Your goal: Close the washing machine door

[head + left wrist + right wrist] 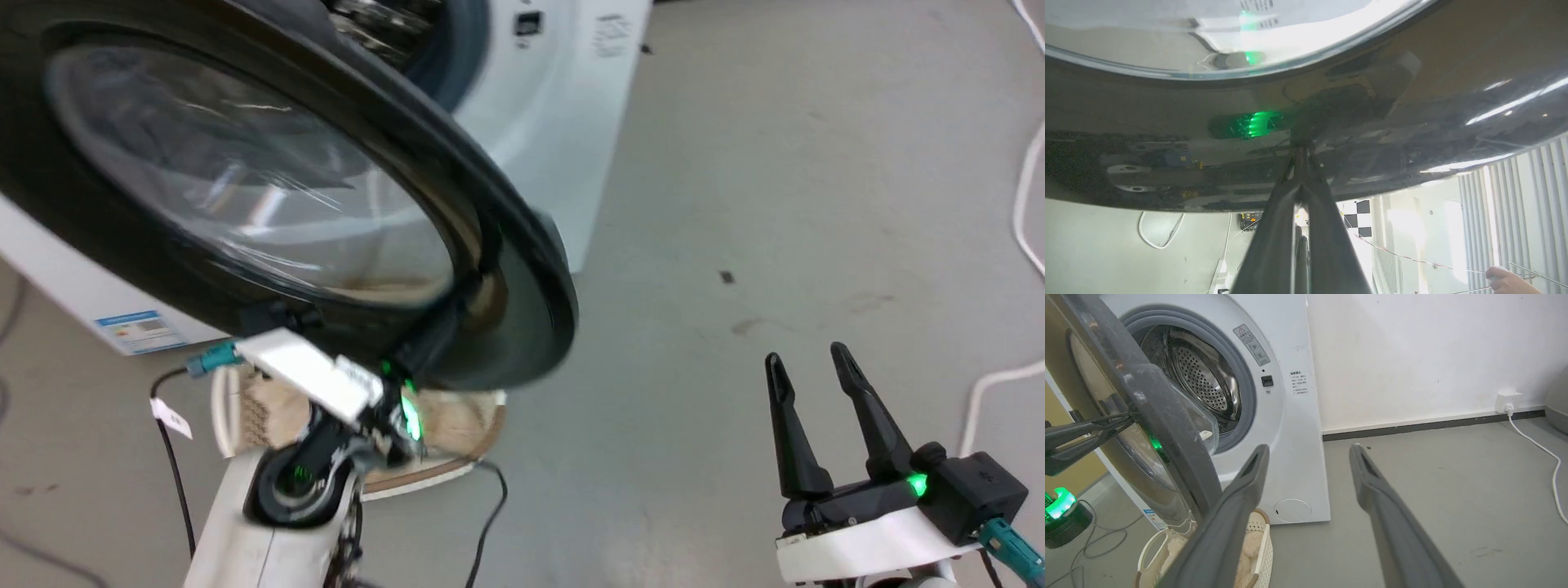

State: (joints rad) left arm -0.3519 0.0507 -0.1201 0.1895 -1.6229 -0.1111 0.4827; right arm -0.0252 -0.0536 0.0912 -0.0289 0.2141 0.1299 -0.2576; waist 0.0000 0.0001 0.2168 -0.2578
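The washing machine door, black-rimmed with a bulging glass bowl, stands partly swung out from the white washing machine. My left gripper is shut, its tips pressed against the door's black rim just under the glass. In the left wrist view its fingers meet at the rim. In the right wrist view the door half covers the steel drum, with the left gripper touching its outer face. My right gripper hangs open and empty over the floor, to the right of the door.
A white woven basket with soft beige things stands on the floor below the door. A black cable trails beside it. A white cable runs to a wall socket. A person's hand shows at far right.
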